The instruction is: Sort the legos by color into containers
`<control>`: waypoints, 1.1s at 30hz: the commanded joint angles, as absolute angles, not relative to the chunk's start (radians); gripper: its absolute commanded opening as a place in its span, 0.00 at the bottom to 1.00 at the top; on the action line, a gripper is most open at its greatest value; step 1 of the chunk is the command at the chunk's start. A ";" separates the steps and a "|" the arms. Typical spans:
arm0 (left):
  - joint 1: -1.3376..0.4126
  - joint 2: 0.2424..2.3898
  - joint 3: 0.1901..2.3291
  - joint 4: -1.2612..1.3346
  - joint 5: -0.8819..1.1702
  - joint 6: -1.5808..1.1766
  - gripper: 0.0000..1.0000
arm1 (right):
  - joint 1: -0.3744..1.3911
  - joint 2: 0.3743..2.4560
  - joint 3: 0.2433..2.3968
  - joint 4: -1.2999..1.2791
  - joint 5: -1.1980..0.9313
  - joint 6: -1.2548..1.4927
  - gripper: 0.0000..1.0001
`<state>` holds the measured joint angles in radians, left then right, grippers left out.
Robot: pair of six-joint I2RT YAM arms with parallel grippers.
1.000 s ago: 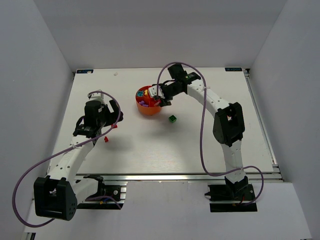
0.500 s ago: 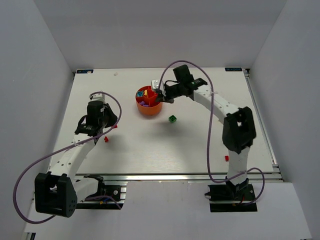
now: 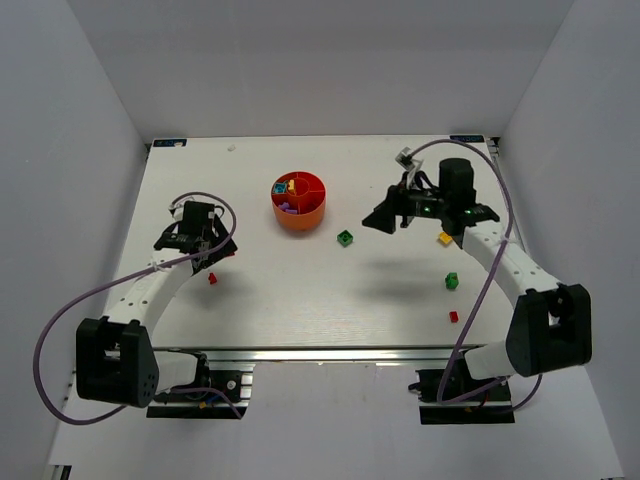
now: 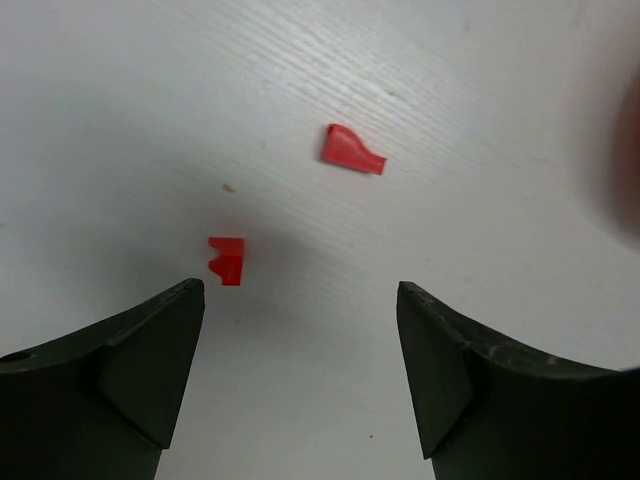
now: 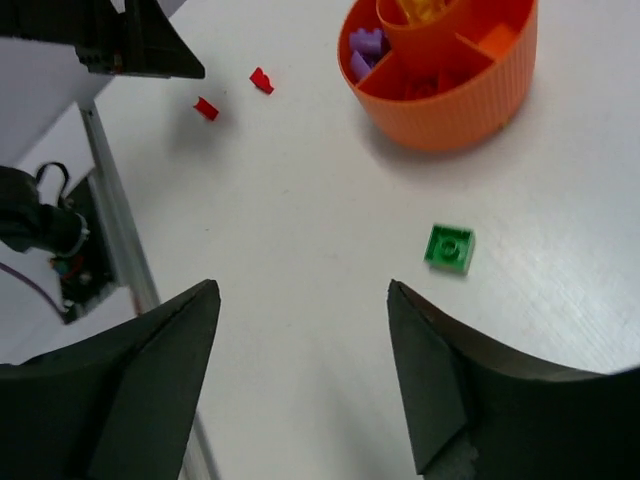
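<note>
The red-orange bowl (image 3: 298,212) stands at the table's back centre, with purple, yellow, red and cyan legos in its compartments. It also shows in the right wrist view (image 5: 455,105). A green lego (image 3: 345,237) lies just right of it and shows in the right wrist view too (image 5: 450,248). My right gripper (image 3: 383,220) is open and empty, above the table right of that green lego. My left gripper (image 3: 207,255) is open and empty, over two small red legos (image 4: 227,260) (image 4: 353,150); one shows from above (image 3: 212,279).
A yellow lego (image 3: 444,238), a second green lego (image 3: 451,281) and a small red lego (image 3: 453,317) lie at the right side of the table. The right wrist view shows the left arm's gripper (image 5: 135,40) and the table's near rail (image 5: 110,230).
My right gripper has left the bowl's rim and swung right and nearer, uncovering the legos at the right. My left gripper has shifted slightly left and nearer, toward the red legos.
</note>
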<state>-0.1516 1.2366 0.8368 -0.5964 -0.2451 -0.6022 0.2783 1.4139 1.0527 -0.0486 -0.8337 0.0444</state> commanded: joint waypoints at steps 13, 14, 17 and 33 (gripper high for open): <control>-0.153 1.442 0.859 -0.690 -0.354 -0.710 0.73 | 0.012 1.250 0.977 0.057 -1.054 0.181 0.38; -0.153 1.453 0.861 -0.684 -0.356 -0.710 0.72 | -0.021 1.250 0.976 0.058 -1.058 0.181 0.38; -0.153 1.489 0.871 -0.670 -0.354 -0.703 0.65 | -0.038 1.241 0.971 0.063 -1.068 0.183 0.38; -0.164 1.370 0.901 -0.580 -0.128 -0.461 0.04 | -0.086 1.212 0.939 0.103 -1.085 0.181 0.31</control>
